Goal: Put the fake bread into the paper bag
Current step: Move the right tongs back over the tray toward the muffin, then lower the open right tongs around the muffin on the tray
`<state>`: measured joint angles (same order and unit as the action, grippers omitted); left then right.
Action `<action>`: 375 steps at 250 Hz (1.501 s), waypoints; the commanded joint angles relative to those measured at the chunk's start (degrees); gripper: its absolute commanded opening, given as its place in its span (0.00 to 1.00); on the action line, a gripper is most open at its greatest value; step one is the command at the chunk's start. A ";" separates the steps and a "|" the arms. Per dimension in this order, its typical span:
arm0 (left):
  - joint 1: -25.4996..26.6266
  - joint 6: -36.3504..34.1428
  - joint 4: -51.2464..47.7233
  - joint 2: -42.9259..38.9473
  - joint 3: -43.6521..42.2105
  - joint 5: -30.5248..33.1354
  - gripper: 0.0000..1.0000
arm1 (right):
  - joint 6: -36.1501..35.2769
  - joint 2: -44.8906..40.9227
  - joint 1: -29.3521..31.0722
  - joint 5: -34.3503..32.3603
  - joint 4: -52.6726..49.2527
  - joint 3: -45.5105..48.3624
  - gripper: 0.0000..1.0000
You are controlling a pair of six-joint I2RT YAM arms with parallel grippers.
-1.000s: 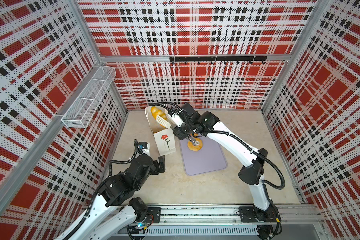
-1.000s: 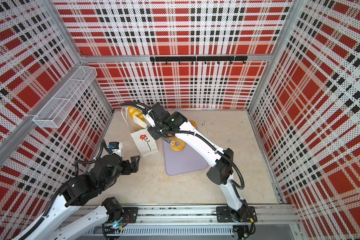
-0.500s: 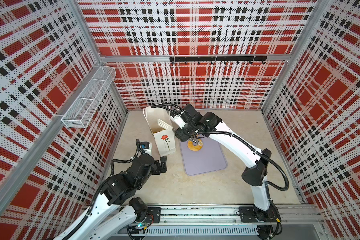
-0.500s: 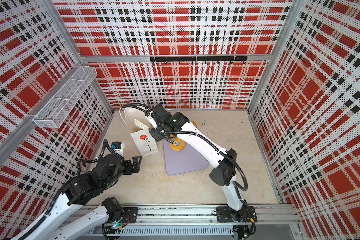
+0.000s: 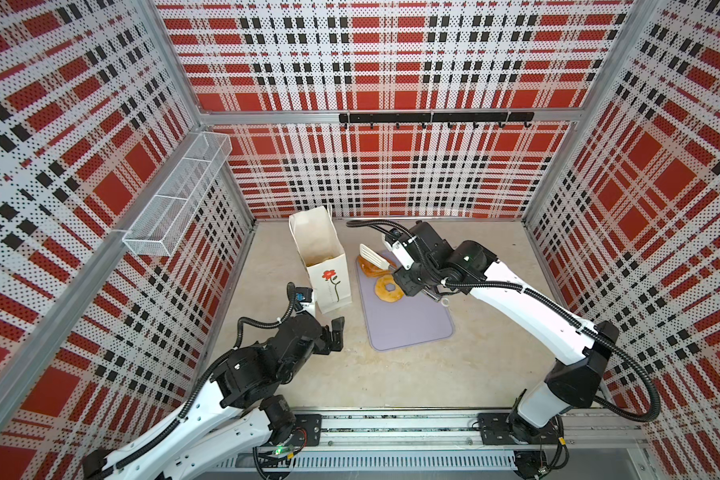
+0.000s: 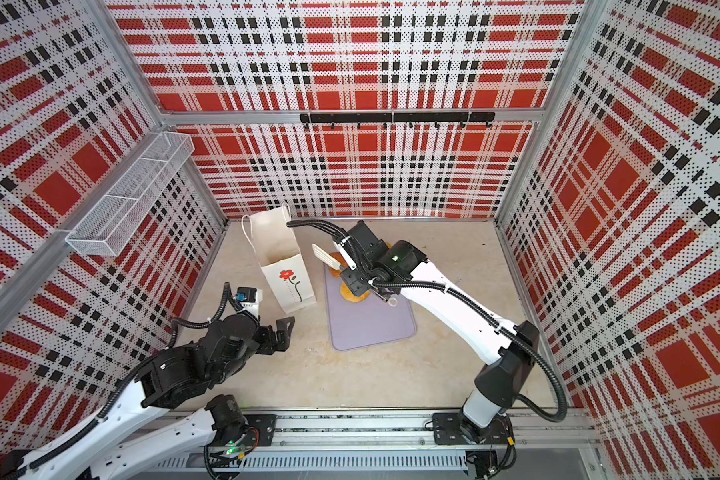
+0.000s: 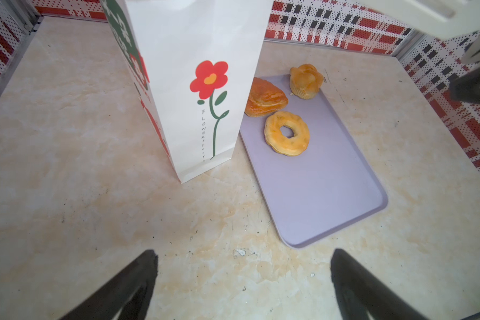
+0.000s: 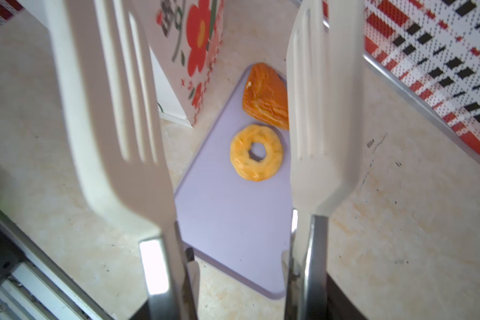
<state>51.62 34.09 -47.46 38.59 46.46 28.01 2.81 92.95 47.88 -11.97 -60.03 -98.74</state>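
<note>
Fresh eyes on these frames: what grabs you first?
The loud red plaid walls boxing in the table. Next, the white paper bag with a red flower, standing upright just left of a lilac tray in both top views. Then the right gripper, holding open white tongs over the tray's far end, where a ring doughnut lies.

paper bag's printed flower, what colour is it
Red flower, orange centre, green stem, on the white paper bag; clearest in the left wrist view.

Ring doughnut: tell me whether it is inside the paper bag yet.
No, the ring doughnut lies on the lilac tray, beside the paper bag.
</note>
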 commanded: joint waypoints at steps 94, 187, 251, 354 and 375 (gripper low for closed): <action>2.00 1.95 6.74 6.68 -3.21 -0.47 0.99 | 1.06 -4.78 -9.71 -4.35 4.58 16.96 0.58; 2.00 1.53 9.21 9.77 -4.01 -2.76 0.99 | -1.45 5.55 -14.62 -4.00 8.62 15.35 0.59; 2.00 1.61 9.25 9.97 -4.27 -2.94 0.99 | -1.80 13.14 -16.15 -5.62 9.45 12.17 0.58; 2.00 1.68 9.32 10.07 -4.80 -3.14 0.99 | -1.01 20.64 -17.20 -7.63 11.56 7.05 0.59; 2.00 1.73 9.32 10.08 -4.89 -3.14 0.99 | -1.18 22.24 -17.38 -8.13 11.21 5.67 0.60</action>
<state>53.41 35.38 -39.00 48.66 42.39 24.40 1.74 113.30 31.03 -18.48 -50.63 -89.97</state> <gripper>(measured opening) 0.994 0.596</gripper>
